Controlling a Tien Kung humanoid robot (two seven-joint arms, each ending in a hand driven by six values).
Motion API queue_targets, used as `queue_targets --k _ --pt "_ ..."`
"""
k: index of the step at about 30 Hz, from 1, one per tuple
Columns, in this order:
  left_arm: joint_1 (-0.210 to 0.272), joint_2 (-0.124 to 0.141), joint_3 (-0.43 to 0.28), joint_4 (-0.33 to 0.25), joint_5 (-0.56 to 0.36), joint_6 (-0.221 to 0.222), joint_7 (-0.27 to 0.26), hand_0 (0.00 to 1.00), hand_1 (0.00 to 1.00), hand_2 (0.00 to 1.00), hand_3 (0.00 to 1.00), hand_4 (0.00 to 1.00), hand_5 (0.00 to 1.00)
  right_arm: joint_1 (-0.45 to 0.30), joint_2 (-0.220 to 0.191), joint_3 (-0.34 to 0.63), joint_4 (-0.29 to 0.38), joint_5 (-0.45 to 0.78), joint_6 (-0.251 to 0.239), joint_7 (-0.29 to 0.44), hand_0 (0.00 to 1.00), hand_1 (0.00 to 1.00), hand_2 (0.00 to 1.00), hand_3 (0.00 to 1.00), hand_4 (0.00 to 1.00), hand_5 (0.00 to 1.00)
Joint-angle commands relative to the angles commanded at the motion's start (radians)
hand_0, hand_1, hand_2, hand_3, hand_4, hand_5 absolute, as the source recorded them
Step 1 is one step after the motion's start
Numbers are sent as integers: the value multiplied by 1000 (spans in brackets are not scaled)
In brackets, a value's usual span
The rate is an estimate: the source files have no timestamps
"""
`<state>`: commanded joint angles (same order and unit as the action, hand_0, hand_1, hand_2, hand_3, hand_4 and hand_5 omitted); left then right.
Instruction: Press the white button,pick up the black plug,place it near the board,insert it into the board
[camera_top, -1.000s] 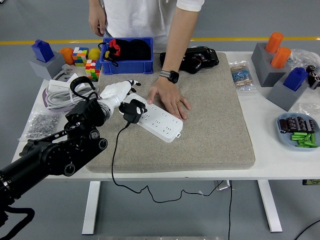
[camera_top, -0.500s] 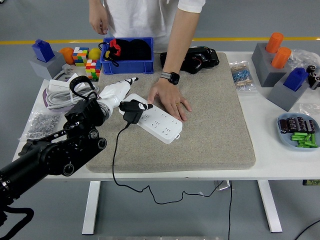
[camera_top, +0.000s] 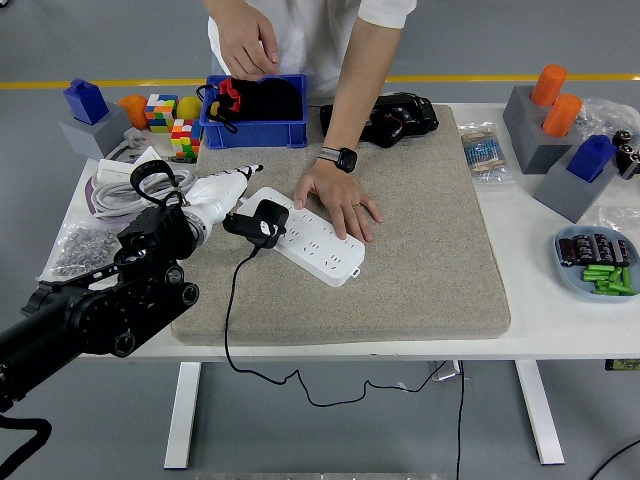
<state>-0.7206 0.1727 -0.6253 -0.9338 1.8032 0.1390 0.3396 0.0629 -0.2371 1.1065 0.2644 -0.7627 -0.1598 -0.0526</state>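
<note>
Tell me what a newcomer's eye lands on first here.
First, the robot's white left hand holding the black plug over the far-left end of the white power strip, in the middle of the grey felt mat. Next, a person's hand pressing flat on that strip from the far side. Bright orange cylinders stand out at far right.

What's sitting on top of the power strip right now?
The black plug, held by the left hand, sits over the power strip's left end. A person's hand presses its far edge. Whether the prongs are seated is hidden.
</note>
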Motion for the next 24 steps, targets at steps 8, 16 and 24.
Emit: queue_targets --k 8,16,24 --pt "2 0 7 13 1 -1 -7 900 967 977 985 915 358 -1 1 -1 1 2 -2 4 612 557 592 535 639 313" --pt "1 3 -1 -18 -4 0 -10 895 959 969 977 911 334 -1 0 -3 1 3 -2 4 613 557 592 534 637 312" --pt "8 13 -30 -98 -11 12 -26 895 959 968 978 908 332 -1 1 -1 2 3 -2 4 613 557 591 535 637 309"
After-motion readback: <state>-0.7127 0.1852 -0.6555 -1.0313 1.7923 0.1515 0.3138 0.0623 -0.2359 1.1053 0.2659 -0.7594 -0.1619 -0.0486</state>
